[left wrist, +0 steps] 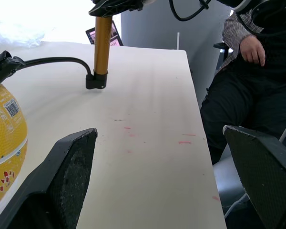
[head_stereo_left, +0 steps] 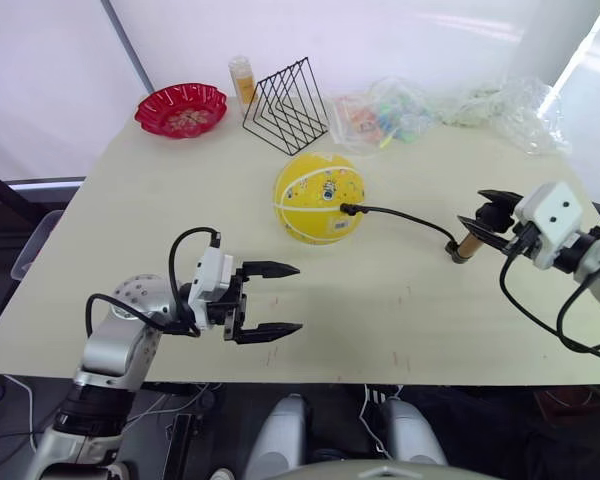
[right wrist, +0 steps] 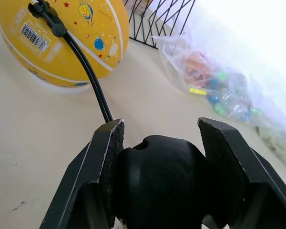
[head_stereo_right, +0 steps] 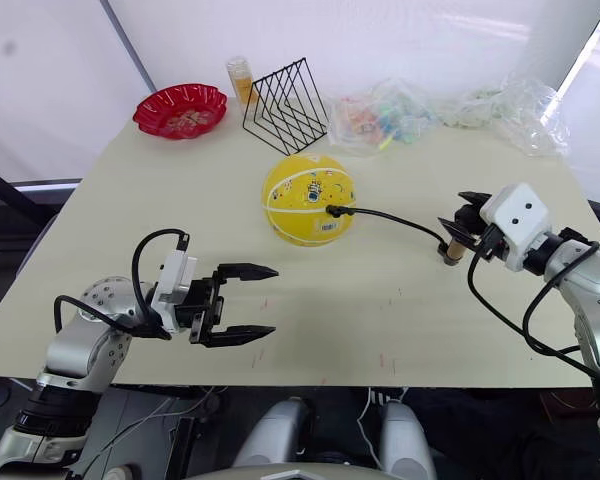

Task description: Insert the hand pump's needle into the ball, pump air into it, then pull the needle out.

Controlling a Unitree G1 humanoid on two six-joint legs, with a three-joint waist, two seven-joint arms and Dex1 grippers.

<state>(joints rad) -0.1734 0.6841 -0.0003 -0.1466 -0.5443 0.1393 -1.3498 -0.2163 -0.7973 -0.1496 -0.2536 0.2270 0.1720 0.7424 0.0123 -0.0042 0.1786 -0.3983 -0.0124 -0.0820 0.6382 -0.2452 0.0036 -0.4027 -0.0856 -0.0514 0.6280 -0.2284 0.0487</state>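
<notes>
holding the pump (head_stereo_left: 467,244) upright on the counter (head_stereo_left: 380,300) by its black handle, right gripper (head_stereo_left: 492,222) jaws closed on it | ball (head_stereo_left: 319,197) round, light, may roll; needle fitting (head_stereo_left: 346,209) in it, thin, fragile | left gripper (head_stereo_left: 277,299) jaws open, empty, near ball | steady the ball, pull straight at fitting

Your surface is a pale beige table (head_stereo_left: 400,300), with faint red flecks near the front edge. Dead centre sits the yellow ball (head_stereo_left: 319,197), round, resting directly on the top. To its right the hand pump (head_stereo_left: 466,246) stands with its black foot on the table (its hose arcs over to the ball's side). Along the far edge: a red bowl (head_stereo_left: 181,109), an orange-filled bottle (head_stereo_left: 242,80), a black wire rack (head_stereo_left: 287,105), and crumpled clear plastic bags (head_stereo_left: 450,108), some holding coloured bits.
</notes>
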